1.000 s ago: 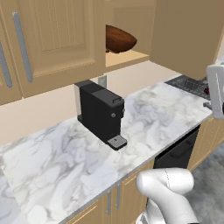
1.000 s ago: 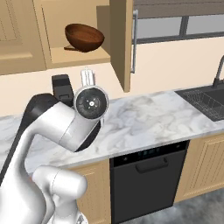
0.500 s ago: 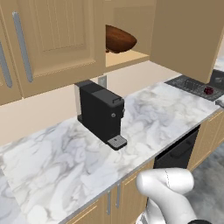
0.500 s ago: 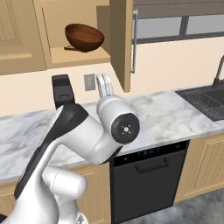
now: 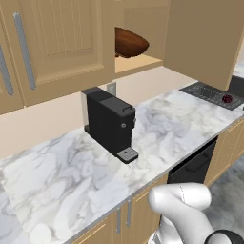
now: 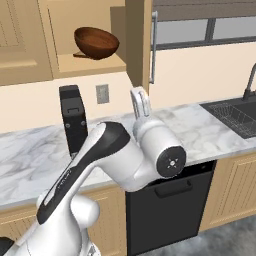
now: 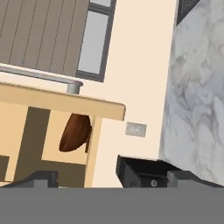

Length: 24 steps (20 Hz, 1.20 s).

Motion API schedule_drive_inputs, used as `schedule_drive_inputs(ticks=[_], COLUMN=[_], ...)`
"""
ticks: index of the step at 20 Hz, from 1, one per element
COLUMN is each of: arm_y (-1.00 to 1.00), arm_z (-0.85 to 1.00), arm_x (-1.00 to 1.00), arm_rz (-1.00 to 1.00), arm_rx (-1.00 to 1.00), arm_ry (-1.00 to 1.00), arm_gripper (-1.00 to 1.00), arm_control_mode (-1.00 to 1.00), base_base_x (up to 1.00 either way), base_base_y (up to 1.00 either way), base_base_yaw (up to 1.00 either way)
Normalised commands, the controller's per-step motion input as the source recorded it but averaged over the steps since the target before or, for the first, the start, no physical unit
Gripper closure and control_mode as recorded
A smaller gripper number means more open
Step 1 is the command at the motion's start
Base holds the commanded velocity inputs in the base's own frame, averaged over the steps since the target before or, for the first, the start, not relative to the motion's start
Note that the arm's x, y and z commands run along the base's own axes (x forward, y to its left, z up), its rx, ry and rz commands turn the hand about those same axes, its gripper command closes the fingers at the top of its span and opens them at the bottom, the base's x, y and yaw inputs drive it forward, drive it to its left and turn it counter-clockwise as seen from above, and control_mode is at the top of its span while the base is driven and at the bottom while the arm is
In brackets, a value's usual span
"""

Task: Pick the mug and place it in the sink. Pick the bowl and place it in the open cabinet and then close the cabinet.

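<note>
The bowl sits in the open cabinet above the white marble tabletop. The gripper is wide open, holding nothing.

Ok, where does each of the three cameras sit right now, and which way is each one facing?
Left base view: behind the arm's left, facing the marble counter, coffee machine, bowl in the open cabinet, and mug in the sink; white arm base at bottom.
Right base view: behind the right, facing the same counter; the arm's elbow fills the middle.
Hand view: on the hand, rolled sideways, facing the wall and cabinet; open pincer at bottom.
Shared: bowl, cabinet, coffee machine.
</note>
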Motion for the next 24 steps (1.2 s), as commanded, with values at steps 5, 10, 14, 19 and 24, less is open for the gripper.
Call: schedule_drive_inputs(ticks=[5, 10, 14, 19, 24], arm_y=[-0.31, -0.28, -0.15, -0.33, -0.32], arm_z=[0.0, -0.09, -0.27, -0.08, 0.0], arm_x=[0.38, 0.48, 0.55, 0.7, 0.58], arm_rz=[0.03, 0.05, 0.05, 0.02, 0.04], arm_rx=[0.0, 0.0, 0.0, 0.01, 0.09], arm_ry=[-0.1, -0.16, -0.18, -0.01, 0.17], arm_gripper=[-1.0, -1.0, -1.0, -1.0, -1.0], arm_control_mode=[-1.0, -1.0, -1.0, -1.0, -1.0], base_base_x=[0.0, 0.0, 0.0, 0.0, 0.0], base_base_y=[0.0, 0.0, 0.0, 0.0, 0.0], base_base_yaw=[0.0, 0.0, 0.0, 0.0, 0.0])
